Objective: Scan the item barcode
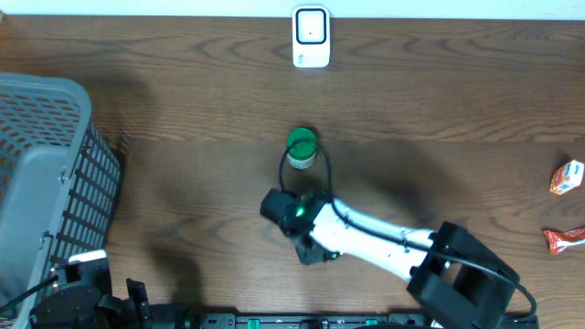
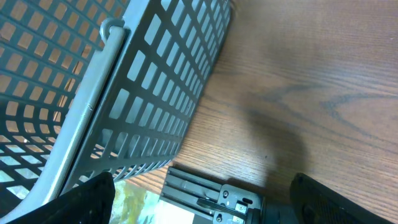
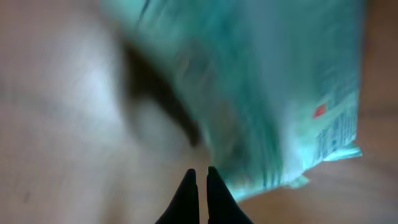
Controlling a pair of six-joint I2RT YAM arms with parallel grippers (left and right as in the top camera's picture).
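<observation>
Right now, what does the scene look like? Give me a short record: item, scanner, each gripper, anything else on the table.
item: green item, mid-table, apart from the scanner
scanner: white scanner, at the far table edge
right gripper: shut, green item just ahead of its tips, no grip visible
left gripper: open, empty, beside the grey basket
other: orange carton and red packet near the right edge
image quality: right wrist view blurred
</observation>
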